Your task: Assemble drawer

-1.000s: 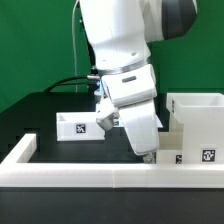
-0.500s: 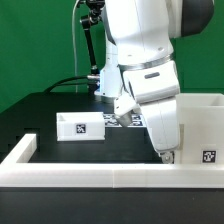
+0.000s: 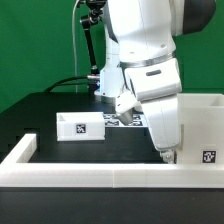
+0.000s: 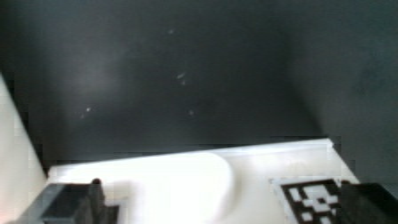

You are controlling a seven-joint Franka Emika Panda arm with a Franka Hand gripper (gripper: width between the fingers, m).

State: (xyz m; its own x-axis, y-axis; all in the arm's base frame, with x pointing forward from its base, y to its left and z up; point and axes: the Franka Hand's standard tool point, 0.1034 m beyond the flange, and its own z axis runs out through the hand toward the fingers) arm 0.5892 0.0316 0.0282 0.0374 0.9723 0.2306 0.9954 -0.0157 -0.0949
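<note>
Border wall (image 3: 90,178), long, low and white, runs across the nearest edge of the black table (image 3: 40,115). At the exterior view's left it turns a corner and heads away from the camera. It hides the foot of everything standing right behind it.

Just behind the border wall, toward the exterior view's right, the gripper (image 3: 167,155) hangs low at the end of the bulky white arm (image 3: 150,60), its tips close to the wall's top edge. The drawer's large housing (image 3: 198,135) stands immediately beside the gripper, farther to the exterior view's right. The housing is open-topped and carries a square tag (image 3: 209,156) on the face that looks toward the border wall. Whether the gripper touches the housing cannot be told from here.

From the wrist view the gripper (image 4: 217,205) is spread wide. Two dark fingers stand out, one to each side of a white piece (image 4: 178,175) bearing a tag (image 4: 329,192). Nothing is pinched. Which part of the drawer that piece is cannot be told. Beyond it lies bare table (image 4: 196,80).

Farther behind the border wall, toward the exterior view's left and well apart from the gripper, sits one small tray (image 3: 70,128), upright, with open black table around it.

Behind that, the marker board (image 3: 128,122) shows only as a sliver under the arm. A green backdrop (image 3: 30,50) closes the scene.
</note>
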